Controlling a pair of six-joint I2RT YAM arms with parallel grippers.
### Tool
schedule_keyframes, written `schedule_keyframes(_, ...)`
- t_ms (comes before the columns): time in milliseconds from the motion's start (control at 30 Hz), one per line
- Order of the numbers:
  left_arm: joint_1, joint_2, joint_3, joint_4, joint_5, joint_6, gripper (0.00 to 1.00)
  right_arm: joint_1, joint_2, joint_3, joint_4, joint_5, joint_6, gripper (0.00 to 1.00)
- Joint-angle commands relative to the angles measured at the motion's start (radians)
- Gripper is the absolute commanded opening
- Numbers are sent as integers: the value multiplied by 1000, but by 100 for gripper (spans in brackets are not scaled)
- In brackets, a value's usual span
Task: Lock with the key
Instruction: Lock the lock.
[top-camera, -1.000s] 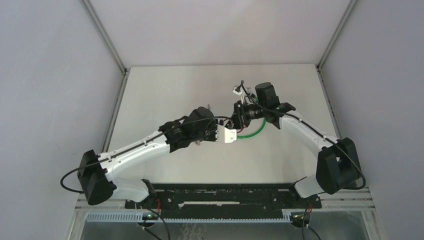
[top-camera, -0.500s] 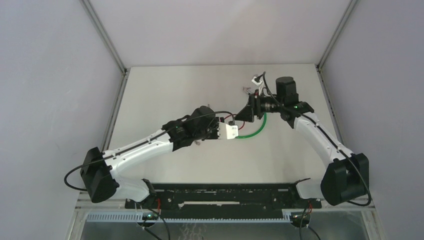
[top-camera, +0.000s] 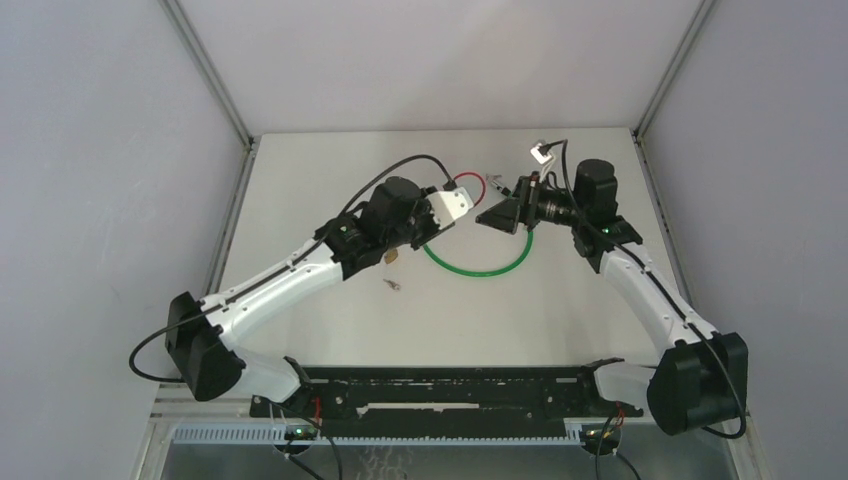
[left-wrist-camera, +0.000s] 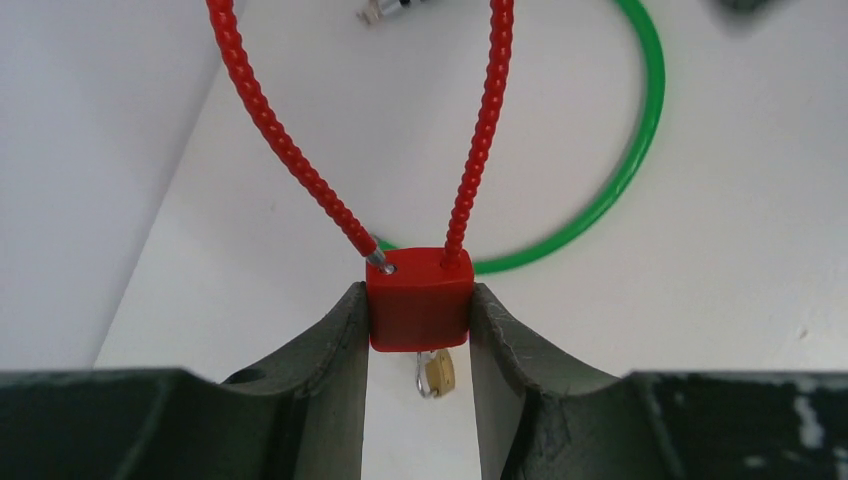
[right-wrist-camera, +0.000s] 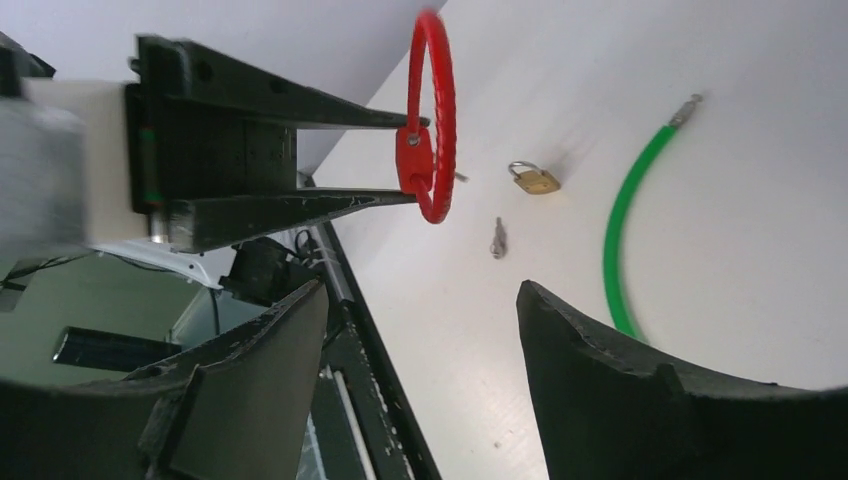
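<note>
The left gripper (left-wrist-camera: 418, 292) clamps the body of the red cable padlock (left-wrist-camera: 418, 315), held up just left of the green cable loop (top-camera: 480, 270) — both red cable ends meet the body. The key (top-camera: 393, 285) lies on the table (top-camera: 330, 180) left of that loop, beside a small brass padlock (top-camera: 391, 257). The right gripper (top-camera: 497, 215) stands open and empty — near the loop's right end.

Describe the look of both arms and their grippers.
The left arm and right arm have white link shells with black joints and bases; thin black cables run along them. The left gripper and right gripper have matte dark, curved fingers tapering to blunt, scuffed tips.
</note>
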Motion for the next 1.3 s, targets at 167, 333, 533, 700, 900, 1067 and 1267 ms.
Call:
schedule_keyframes(167, 6, 8, 127, 98, 10, -168, 0, 130, 17, -13, 280, 130, 208, 74)
schedule_keyframes(333, 6, 7, 128, 104, 23, -194, 0, 149, 35, -37, 352, 186, 275, 68)
schedule_keyframes(533, 6, 25, 156, 97, 44, -234, 0, 183, 41, -66, 366, 255, 267, 62)
schedule_keyframes(700, 6, 43, 176, 86, 66, -253, 0, 195, 61, -93, 428, 266, 273, 55)
schedule_keyframes(900, 5, 47, 171, 84, 79, -257, 0, 196, 70, -110, 470, 269, 275, 49)
schedule_keyframes(1067, 5, 47, 165, 85, 88, -257, 0, 198, 78, -111, 482, 278, 275, 42)
schedule_keyframes(1267, 5, 50, 161, 88, 93, -256, 0, 195, 86, -112, 488, 282, 279, 29)
